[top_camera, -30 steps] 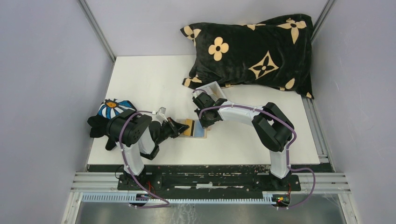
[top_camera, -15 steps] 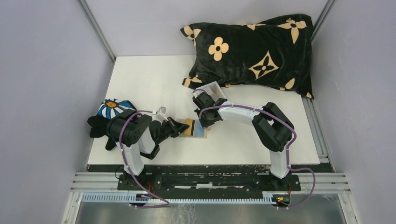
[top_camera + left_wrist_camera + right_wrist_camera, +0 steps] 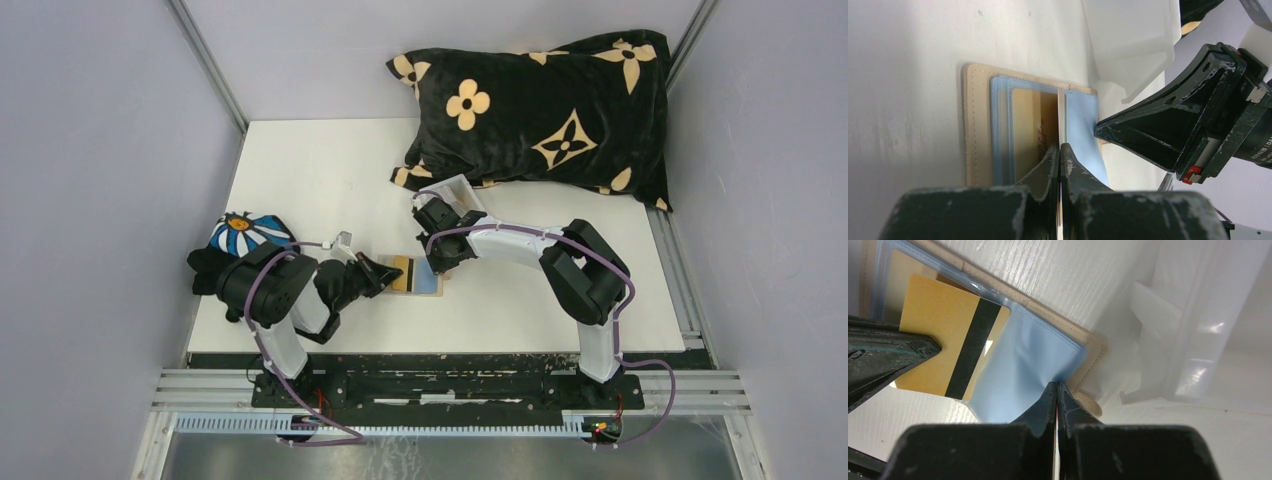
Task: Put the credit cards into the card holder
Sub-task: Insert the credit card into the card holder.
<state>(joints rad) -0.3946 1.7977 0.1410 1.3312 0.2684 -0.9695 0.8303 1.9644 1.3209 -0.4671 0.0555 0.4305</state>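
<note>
From above, the open card holder [image 3: 427, 285] lies near-centre on the table [image 3: 320, 180], between the left gripper [image 3: 392, 272] and the right gripper [image 3: 437, 268]. Left wrist: the left gripper is clamped on a yellow card [image 3: 1060, 117], held edge-on over the holder. Right wrist: the right gripper pinches the holder's blue sleeve, left of a clear box [image 3: 1193, 315].

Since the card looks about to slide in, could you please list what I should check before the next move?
1. Grip of the left tool on the yellow card: ok.
2. Pinch of the right tool on the blue sleeve of the card holder: ok.
3. Leading edge of the card inside a pocket: cannot tell.
4. Flat lie of the card holder on the table: ok.
5. Position of the clear box off the card's path: ok.
</note>
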